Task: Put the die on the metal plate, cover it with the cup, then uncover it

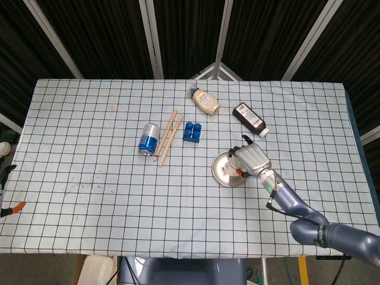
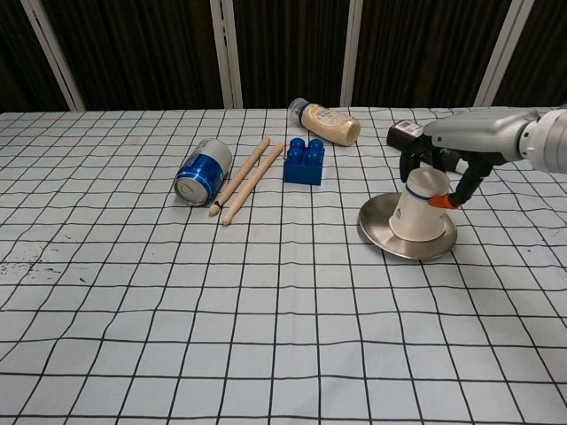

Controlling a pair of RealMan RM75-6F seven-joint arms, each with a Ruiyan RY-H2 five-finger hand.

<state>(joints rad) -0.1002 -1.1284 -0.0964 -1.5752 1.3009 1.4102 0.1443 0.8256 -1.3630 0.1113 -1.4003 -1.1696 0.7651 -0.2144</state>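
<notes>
A white paper cup (image 2: pixel 418 215) with a blue band stands mouth-down and slightly tilted on the round metal plate (image 2: pixel 376 223), right of the table's middle. My right hand (image 2: pixel 448 147) reaches over the cup from the right, and its fingers and orange-tipped thumb grip the cup's upturned base. In the head view the same right hand (image 1: pixel 252 159) covers the cup and the right part of the plate (image 1: pixel 221 169). The die shows in neither view. Only a sliver of my left hand (image 1: pixel 7 199) is visible at the far left edge of the head view, fingers apart, holding nothing.
Behind and left of the plate lie a blue drink can (image 2: pixel 202 171), two wooden sticks (image 2: pixel 248 177), a blue toy brick (image 2: pixel 304 162) and a beige bottle (image 2: pixel 330 122). A dark bottle (image 2: pixel 409 134) lies just behind my right hand.
</notes>
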